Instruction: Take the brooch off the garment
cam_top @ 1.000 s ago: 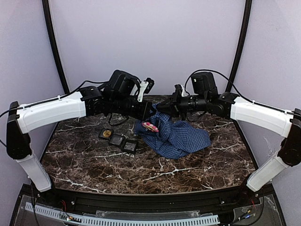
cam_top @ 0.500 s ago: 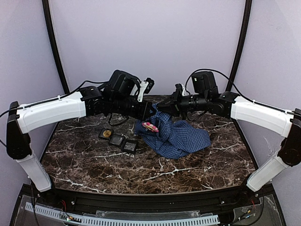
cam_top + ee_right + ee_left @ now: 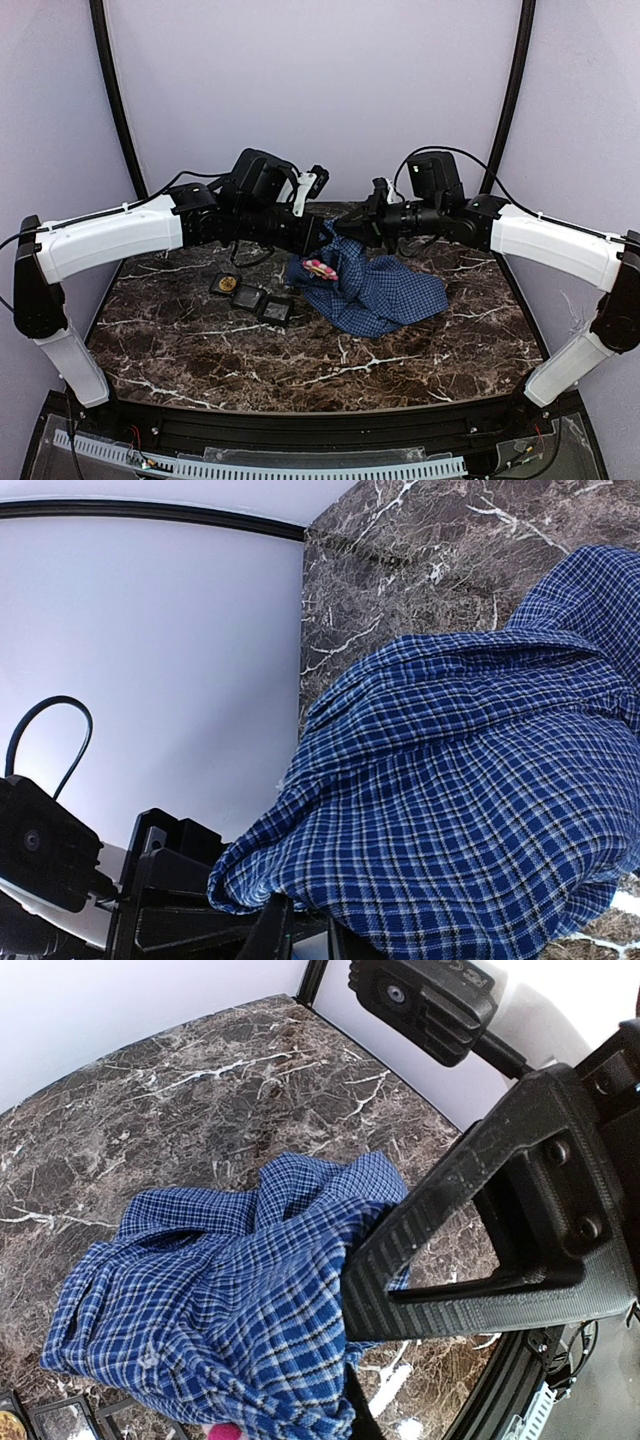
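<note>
Top external view, biggest stuff first: the marble table (image 3: 200, 350) had the garment (image 3: 385, 290) heaped on it, with one peak of the blue check cloth pulled up to where your two sets of fingers met.

The left gripper (image 3: 322, 236) looked clamped on that peak. In the left wrist view the cloth ran in under the ribbed finger (image 3: 450, 1220) and was bunched there, so I'd call it a real pinch. The right gripper (image 3: 350, 228) sat just beside it from the other side. Its wrist view only showed cloth draped over the fingertips, so honestly I couldn't tell if it was closed on anything.

Some small black cases (image 3: 262, 300) lay down and off to the outer side of the left fingers, apart from the cloth.

The brooch (image 3: 320, 267) was still pinned on, pink and yellow, on the fold hanging just below the left fingertips.

What changed over the last second? Basically nothing. Your right wrist maybe crept up a hair, but the cloth and pin didn't budge. So to me you were still setting up the hold, and the actual unpinning hadn't started.
</note>
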